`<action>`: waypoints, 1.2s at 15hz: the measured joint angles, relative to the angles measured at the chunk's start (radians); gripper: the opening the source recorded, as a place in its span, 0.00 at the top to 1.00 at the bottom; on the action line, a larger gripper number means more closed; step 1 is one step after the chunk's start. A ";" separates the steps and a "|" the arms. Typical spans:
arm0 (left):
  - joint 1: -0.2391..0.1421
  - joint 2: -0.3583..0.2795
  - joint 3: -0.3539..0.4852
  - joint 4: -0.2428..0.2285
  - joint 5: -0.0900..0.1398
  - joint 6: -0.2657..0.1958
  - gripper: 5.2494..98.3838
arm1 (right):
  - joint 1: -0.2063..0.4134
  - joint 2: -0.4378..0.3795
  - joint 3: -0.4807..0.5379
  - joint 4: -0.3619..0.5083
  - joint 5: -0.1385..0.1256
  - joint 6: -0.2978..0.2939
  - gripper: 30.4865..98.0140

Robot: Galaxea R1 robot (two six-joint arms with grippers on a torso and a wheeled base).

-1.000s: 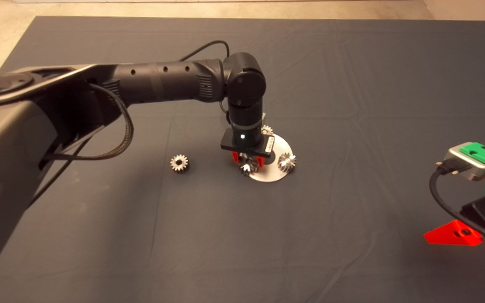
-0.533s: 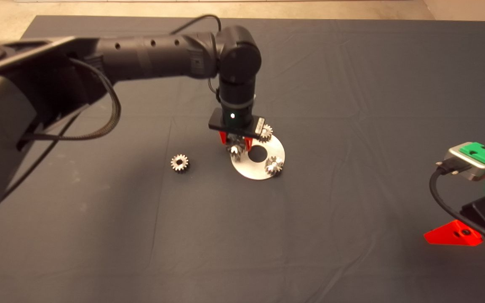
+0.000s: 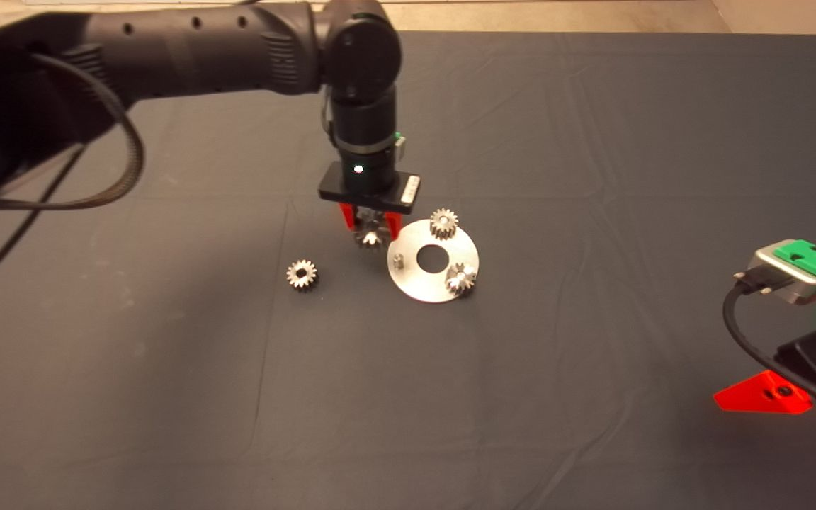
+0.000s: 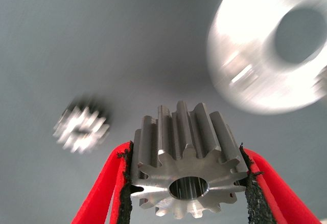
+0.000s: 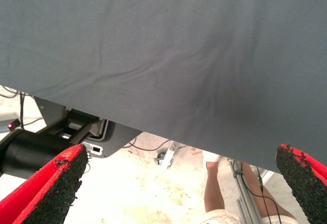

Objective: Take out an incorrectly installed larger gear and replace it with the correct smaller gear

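My left gripper is shut on the larger gear, a shiny silver gear with a wide centre hole. It holds the gear above the mat, just left of the round silver plate. In the left wrist view the gear sits between the black pads. The plate has a bare peg and two small gears. The smaller gear, shiny silver with a dark hole, lies loose on the mat to the left; it also shows blurred in the left wrist view. My right gripper is open and parked at the lower right.
The dark mat covers the table; its far edge meets a pale floor. The right wrist view shows the mat's edge, the floor, robot base parts and a person's leg. The left arm spans the upper left.
The left gripper rose and moved left and away with the larger gear, lifting it off the plate's peg. The plate slid a little left. The right arm stayed still.
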 measured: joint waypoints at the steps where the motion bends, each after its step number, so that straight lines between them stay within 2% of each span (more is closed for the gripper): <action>1: 0.000 -0.051 0.064 -0.003 0.003 -0.019 0.59 | 0.000 0.000 0.000 0.000 0.001 0.000 0.00; 6: 0.000 -0.278 0.336 -0.010 0.012 -0.112 0.59 | 0.000 0.000 0.000 0.000 0.001 0.000 0.00; 8: 0.000 -0.337 0.410 -0.002 0.013 -0.130 0.59 | 0.000 0.000 0.000 0.000 0.000 0.000 0.00; 10: 0.013 -0.367 0.458 0.037 0.012 -0.148 0.59 | 0.000 0.000 0.000 0.000 0.001 0.000 0.00; 11: 0.034 -0.373 0.474 0.064 0.012 -0.155 0.59 | 0.000 0.000 0.000 0.000 0.001 0.000 0.01; 16: 0.194 -0.375 0.497 0.174 -0.004 -0.172 0.59 | 0.000 0.000 0.000 0.000 0.001 0.000 0.00; 18: 0.231 -0.375 0.497 0.200 -0.028 -0.174 0.59 | 0.000 0.000 0.000 0.000 0.001 0.000 0.00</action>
